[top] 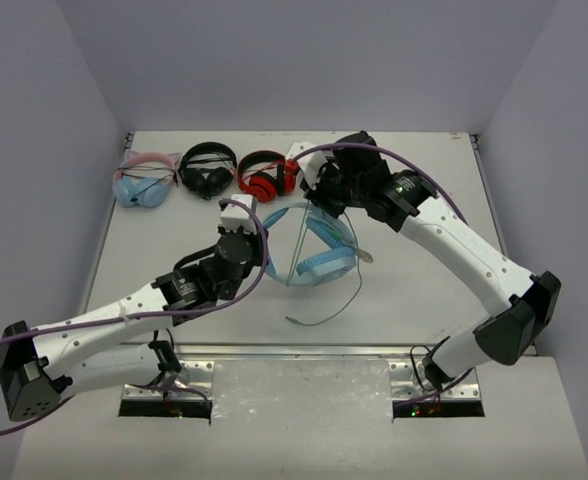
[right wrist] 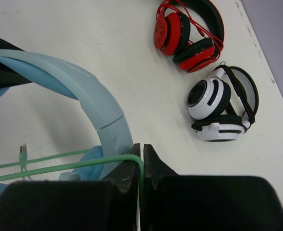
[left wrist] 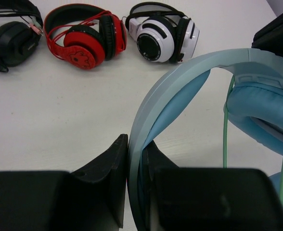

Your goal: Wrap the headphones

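The headphones [top: 319, 252] are held above the centre of the table [top: 424, 295], between the two arms and well apart from the spare pairs [top: 207, 170] lined along the far edge; the ear cups [left wrist: 257, 108] are clear of the surface. The frame is judged light and fairly stiff: the headband [left wrist: 180, 84] should flex slightly under load, while the padded cups are soft and make a poor gripping surface. The pale-green cable [right wrist: 74, 164] is thin, limp and probably slick, so it is likely to slip or kink if pulled hard. Take the frame by the headband and the cable by a short pinch. The left gripper [left wrist: 135, 185] is closed on the headband, one finger on each face, with its arm extended low and diagonally toward the centre. The right gripper [right wrist: 141, 171] is closed on the cable, which passes between its fingertips; its arm reaches forward, then folds inward above the headphones' far side.
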